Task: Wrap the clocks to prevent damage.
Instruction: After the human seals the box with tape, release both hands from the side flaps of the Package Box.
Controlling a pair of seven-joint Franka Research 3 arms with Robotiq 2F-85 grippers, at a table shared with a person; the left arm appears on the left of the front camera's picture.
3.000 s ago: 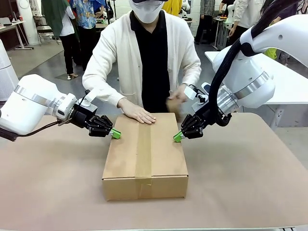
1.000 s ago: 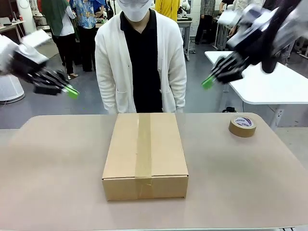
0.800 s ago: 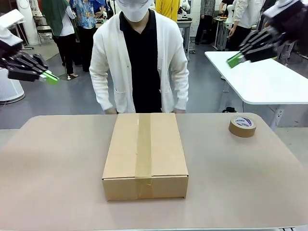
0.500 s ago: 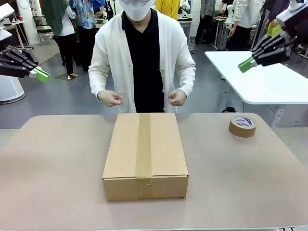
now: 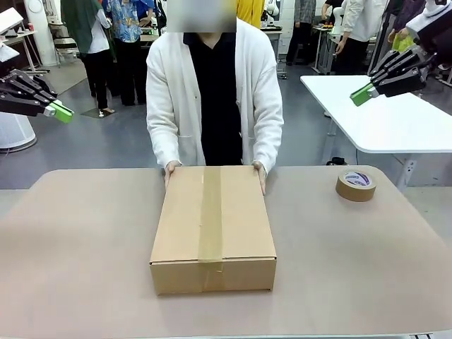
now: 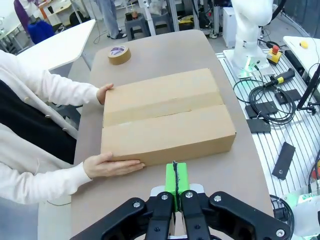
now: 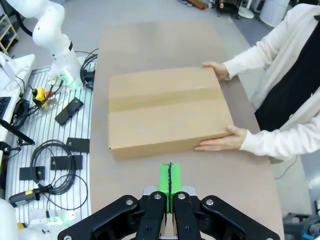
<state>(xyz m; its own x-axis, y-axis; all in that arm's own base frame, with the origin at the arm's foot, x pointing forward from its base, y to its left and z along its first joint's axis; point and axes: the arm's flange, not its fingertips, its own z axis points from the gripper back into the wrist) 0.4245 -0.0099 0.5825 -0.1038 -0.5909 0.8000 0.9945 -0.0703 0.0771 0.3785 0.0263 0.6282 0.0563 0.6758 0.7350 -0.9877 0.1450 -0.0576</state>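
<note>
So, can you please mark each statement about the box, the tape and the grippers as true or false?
1. The cardboard box is sealed with a tape strip along its top. True.
2. The tape roll lies on top of the box. False: it lies on the table, apart from the box.
3. The person's hands hold the box at its far corners. True.
4. The left gripper is open. False: its pads are pressed together.
5. The right gripper touches the box. False: it is raised, clear of it.
</note>
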